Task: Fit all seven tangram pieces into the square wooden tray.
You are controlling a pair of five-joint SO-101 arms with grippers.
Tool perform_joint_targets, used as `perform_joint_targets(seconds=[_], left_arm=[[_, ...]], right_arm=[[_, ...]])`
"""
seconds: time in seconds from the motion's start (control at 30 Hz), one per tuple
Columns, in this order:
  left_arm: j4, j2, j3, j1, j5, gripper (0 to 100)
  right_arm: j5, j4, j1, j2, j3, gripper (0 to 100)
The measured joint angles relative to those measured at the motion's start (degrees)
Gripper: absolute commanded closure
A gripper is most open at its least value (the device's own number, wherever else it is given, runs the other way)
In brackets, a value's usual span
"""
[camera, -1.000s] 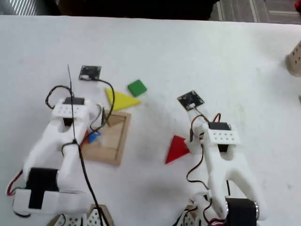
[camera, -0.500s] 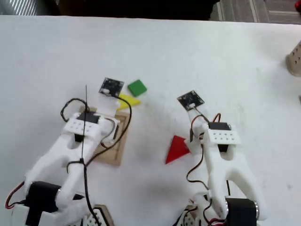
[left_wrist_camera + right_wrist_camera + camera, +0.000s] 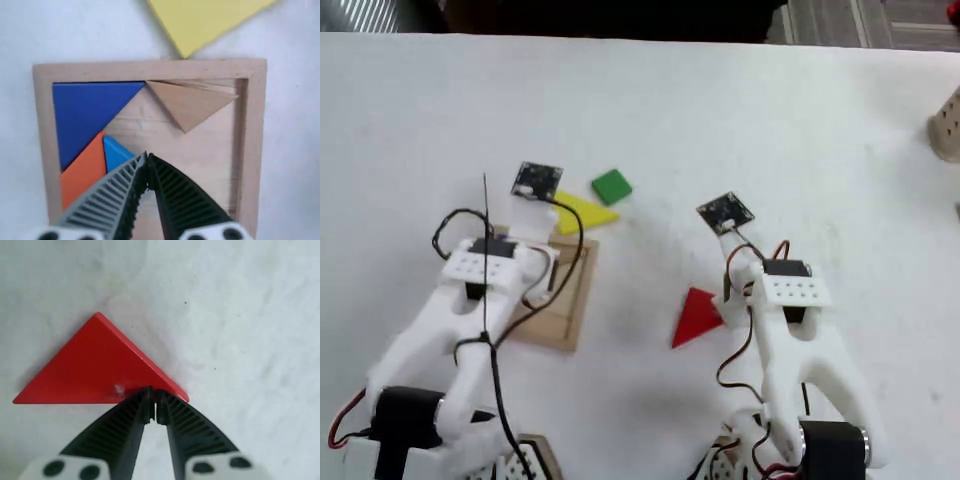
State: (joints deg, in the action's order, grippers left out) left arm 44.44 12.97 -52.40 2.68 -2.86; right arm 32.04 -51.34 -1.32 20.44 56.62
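The square wooden tray [image 3: 252, 150] lies under my left gripper [image 3: 146, 160], which is shut and holds nothing. In the tray are a large blue triangle [image 3: 85, 107], an orange piece [image 3: 82, 175], a small blue piece [image 3: 117, 155] and a wood-coloured triangle [image 3: 187, 102]. A yellow triangle [image 3: 205, 20] lies just past the tray's far rim. In the high view the left arm covers much of the tray [image 3: 565, 330], with the yellow triangle [image 3: 585, 212] and a green square [image 3: 611, 186] beyond it. My right gripper [image 3: 152, 395] is shut, its tips at the edge of the red triangle [image 3: 100, 367], [image 3: 698, 317].
The white table [image 3: 740, 110] has open room at the back and in the middle. A perforated tan object [image 3: 946, 125] stands at the right edge. Small wooden plates [image 3: 525, 458] lie by the left arm's base.
The left arm swung right over the tray, then came back a little to the left. The right arm and the loose pieces have not moved.
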Motion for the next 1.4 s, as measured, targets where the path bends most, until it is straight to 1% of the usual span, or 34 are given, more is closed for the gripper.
perform_joint_targets(seconds=[0.13, 0.43, 0.63, 0.7, 0.9, 0.97, 1.1, 1.17, 1.23, 1.3, 1.4], left_arm=[[1.49, 0.0, 0.0, 0.09, 0.0, 97], [1.67, 0.0, 0.0, -0.26, 0.0, 97], [1.67, 0.53, 0.0, -2.9, 0.0, 97], [2.9, 0.53, 1.49, -3.25, 0.0, 97], [8.79, 0.53, 11.08, -6.77, 0.09, 97], [9.76, 0.53, 12.48, -6.77, 0.09, 95], [10.2, 0.53, 14.51, -4.84, 0.44, 85], [10.29, 0.53, 16.7, -3.6, 3.08, 83], [10.81, 0.53, 19.52, -2.99, 7.38, 83], [12.22, 0.44, 23.12, -2.02, 12.31, 83], [15.12, -2.46, 30.24, 1.32, 17.23, 83]], right_arm=[[0.09, 0.0, 0.0, 0.0, 0.0, 98.1], [0.09, 0.0, 0.0, 0.0, 0.0, 98.1], [0.09, 0.0, 0.0, 0.0, 0.0, 98.1], [0.09, 0.0, 0.0, 0.0, 0.0, 98.1], [0.09, 0.0, -0.09, 0.0, 0.0, 98.1], [0.09, 0.0, -0.09, 0.0, 0.0, 98.1], [0.09, 0.0, -0.09, 0.0, 0.0, 98.1], [0.09, 0.0, -0.09, 0.0, 0.0, 98.1], [0.09, 0.0, -0.09, 0.0, 0.0, 98.1], [0.09, 0.0, -0.09, 0.0, 0.0, 98.1], [0.09, 0.0, -0.09, 0.0, 0.0, 98.1]])
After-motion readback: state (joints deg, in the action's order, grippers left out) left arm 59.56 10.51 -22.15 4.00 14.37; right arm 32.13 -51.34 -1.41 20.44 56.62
